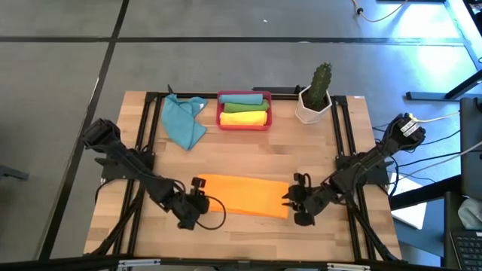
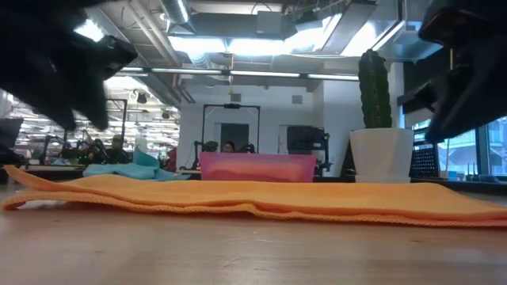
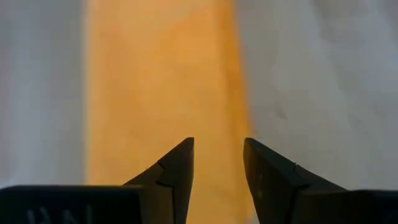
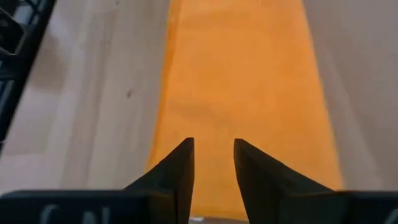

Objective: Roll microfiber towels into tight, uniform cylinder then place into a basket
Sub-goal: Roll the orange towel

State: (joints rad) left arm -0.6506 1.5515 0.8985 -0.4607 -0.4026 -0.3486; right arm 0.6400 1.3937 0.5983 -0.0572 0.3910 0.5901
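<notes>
You have an orange towel [image 1: 242, 195] lying flat on the table [image 1: 248, 154], folded into a long strip, down at 6 o'clock. The left gripper [image 1: 197, 202] sits at the towel's 9 o'clock end. The right gripper [image 1: 296, 197] sits at its 3 o'clock end. Both have their fingers apart, with a small gap, and nothing is held in them. Each wrist view looks straight down the strip between the fingers.

This towel is soft and light. It will bend and flop, and it will not break. It is fuzzy, so it should not slip much on the wood, but I think it will bunch up if you push too fast.

Take hold at a short end, right on the edge, near the corners. Pinch only the top fold if you can, then turn it over on itself to start a tight roll.

The red basket [image 1: 244, 123] is at 12 o'clock and already holds rolled towels in teal, green and yellow. A loose blue towel [image 1: 183, 120] lies at 11 o'clock, beside the basket. A cactus pot [image 1: 313, 104] stands at 1 o'clock.
</notes>
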